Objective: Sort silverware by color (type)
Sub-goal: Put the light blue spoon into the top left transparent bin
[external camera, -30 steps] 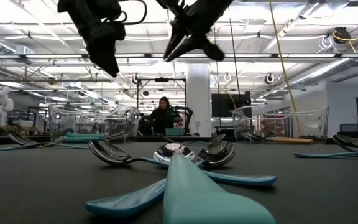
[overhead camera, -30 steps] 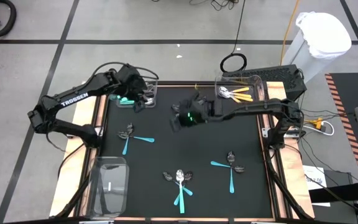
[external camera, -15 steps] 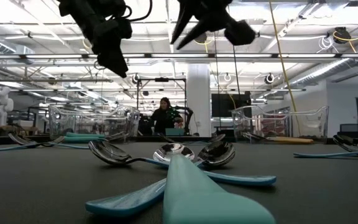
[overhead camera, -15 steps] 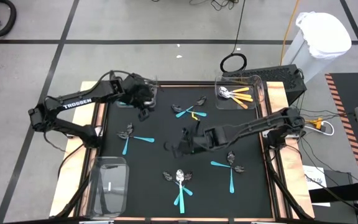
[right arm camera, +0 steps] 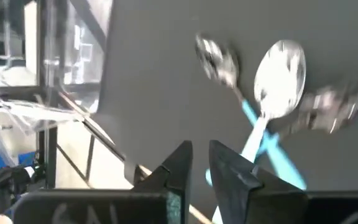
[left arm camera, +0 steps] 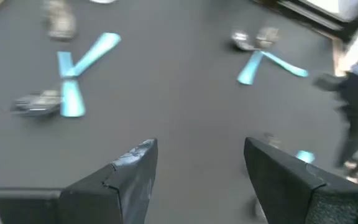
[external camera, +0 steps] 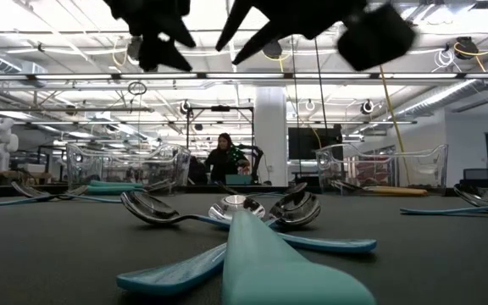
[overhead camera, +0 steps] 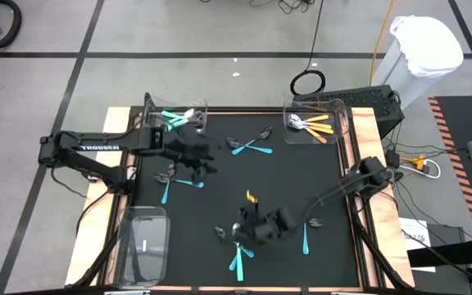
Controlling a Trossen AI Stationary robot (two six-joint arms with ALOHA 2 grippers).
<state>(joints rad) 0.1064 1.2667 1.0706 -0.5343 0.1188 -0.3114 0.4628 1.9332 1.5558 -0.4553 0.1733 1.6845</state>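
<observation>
Wrist views alone: left gripper (left arm camera: 199,149) jaws wide open, right gripper (right arm camera: 199,150) jaws nearly closed.

Bright, even light comes from ceiling lamps (external camera: 460,47). Both wrist views are smeared by motion blur (the spoons (right arm camera: 278,74) especially). The nearest teal handle (external camera: 269,263) is out of focus.

Silverware (overhead camera: 238,246) scattered across the mat (overhead camera: 285,176), bins (overhead camera: 144,239) at corners.
</observation>
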